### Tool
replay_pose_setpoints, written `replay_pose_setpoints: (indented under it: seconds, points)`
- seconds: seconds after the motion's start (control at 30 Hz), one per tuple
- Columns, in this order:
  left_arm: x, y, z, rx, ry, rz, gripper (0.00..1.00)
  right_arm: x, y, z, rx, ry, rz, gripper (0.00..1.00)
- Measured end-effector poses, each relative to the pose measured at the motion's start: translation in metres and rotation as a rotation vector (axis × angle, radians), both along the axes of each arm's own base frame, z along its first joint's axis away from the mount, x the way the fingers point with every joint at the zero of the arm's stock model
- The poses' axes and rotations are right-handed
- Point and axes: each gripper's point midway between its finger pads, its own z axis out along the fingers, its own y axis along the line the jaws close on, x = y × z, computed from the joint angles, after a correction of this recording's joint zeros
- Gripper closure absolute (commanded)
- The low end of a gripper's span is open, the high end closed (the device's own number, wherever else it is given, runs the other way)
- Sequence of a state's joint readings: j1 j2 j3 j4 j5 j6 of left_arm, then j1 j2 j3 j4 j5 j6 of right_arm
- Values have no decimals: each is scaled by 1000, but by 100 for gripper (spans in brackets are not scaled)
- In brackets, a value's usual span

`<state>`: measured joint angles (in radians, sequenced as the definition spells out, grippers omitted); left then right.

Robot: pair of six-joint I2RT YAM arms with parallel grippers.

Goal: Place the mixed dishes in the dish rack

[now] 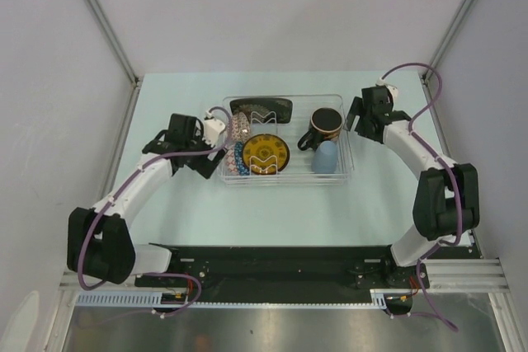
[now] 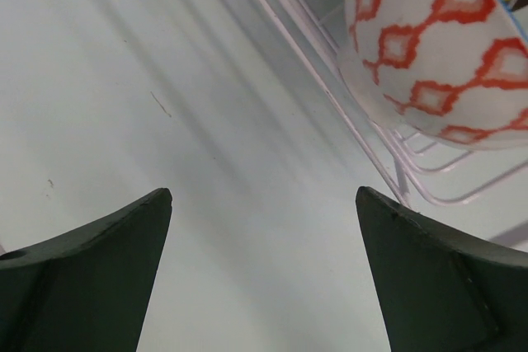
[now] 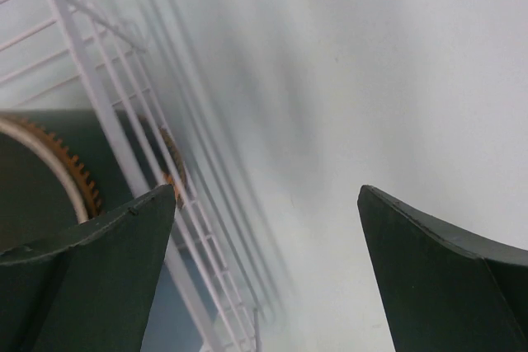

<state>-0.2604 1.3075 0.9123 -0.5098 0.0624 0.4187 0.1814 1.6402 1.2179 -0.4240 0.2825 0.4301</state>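
Rack [image 1: 289, 179] holds all six dishes in the top view: plate [image 1: 262, 110] at the back, beige bowl [image 1: 240, 127], blue bowl [image 1: 238, 158] and saucer [image 1: 265, 154] on the left, mug [image 1: 324, 125] and cup [image 1: 325, 157] on the right. We find the left gripper [image 1: 210, 158] just left of the rack and the right gripper [image 1: 356, 121] just right of it.

Left wrist view: the left gripper [image 2: 264, 195] is spread wide and empty, with the blue bowl inside the rack [image 2: 330, 96].

Right wrist view: the right gripper [image 3: 266, 191] is spread wide and empty, with the mug [image 3: 25, 195] inside the rack [image 3: 91, 88].
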Motion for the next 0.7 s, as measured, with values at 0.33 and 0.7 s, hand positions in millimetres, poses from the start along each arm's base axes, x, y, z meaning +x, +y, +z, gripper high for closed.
replay_pose_setpoints:
  seconds: [0.33,0.7]
  points:
    - [1,38,99,-118,-195,107,0,-89,70,106,27,-138,266,0]
    - [-64,30,124,-218,-248,70,0,-223,169,148,144,-193,695,0]
